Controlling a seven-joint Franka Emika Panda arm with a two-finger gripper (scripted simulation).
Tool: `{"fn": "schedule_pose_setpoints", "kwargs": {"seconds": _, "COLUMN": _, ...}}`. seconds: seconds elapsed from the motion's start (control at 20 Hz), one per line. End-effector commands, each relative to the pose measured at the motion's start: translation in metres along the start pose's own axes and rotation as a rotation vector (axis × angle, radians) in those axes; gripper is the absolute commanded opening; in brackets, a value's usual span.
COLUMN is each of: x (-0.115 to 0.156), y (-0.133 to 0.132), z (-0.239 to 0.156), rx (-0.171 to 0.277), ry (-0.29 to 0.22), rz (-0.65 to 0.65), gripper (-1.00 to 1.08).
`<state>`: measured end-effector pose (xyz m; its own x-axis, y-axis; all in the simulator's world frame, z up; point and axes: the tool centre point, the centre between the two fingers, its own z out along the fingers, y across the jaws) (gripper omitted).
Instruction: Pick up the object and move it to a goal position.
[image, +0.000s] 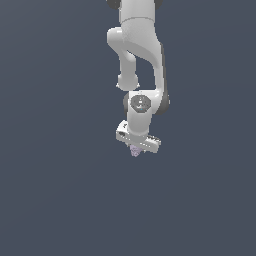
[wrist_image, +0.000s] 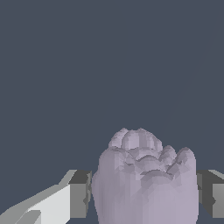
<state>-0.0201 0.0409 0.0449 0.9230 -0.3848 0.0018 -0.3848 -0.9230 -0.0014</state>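
The object (wrist_image: 144, 179) is a pale lavender, lumpy chunk. In the wrist view it fills the space between my two grey fingertip pads (wrist_image: 80, 194), which press on its sides. In the exterior view only a small purple bit of the object (image: 135, 151) shows under the white hand. My gripper (image: 136, 150) points downward from the white arm and is shut on the object. Whether the object rests on the surface or hangs just above it, I cannot tell.
A plain dark blue-grey surface (image: 60, 190) spreads all around the arm in both views. No other objects, edges or markers show.
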Motion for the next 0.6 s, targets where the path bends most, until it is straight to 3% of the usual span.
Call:
{"fn": "schedule_pose_setpoints", "kwargs": {"seconds": 0.0, "x": 0.0, "y": 0.001, "z": 0.001, "rx": -0.001, "ry": -0.002, "rz": 0.001, "gripper": -1.0}}
{"fn": "schedule_pose_setpoints", "kwargs": {"seconds": 0.55, "x": 0.002, "y": 0.008, "z": -0.013, "rx": 0.0, "ry": 0.0, "rz": 0.0, "gripper": -1.0}}
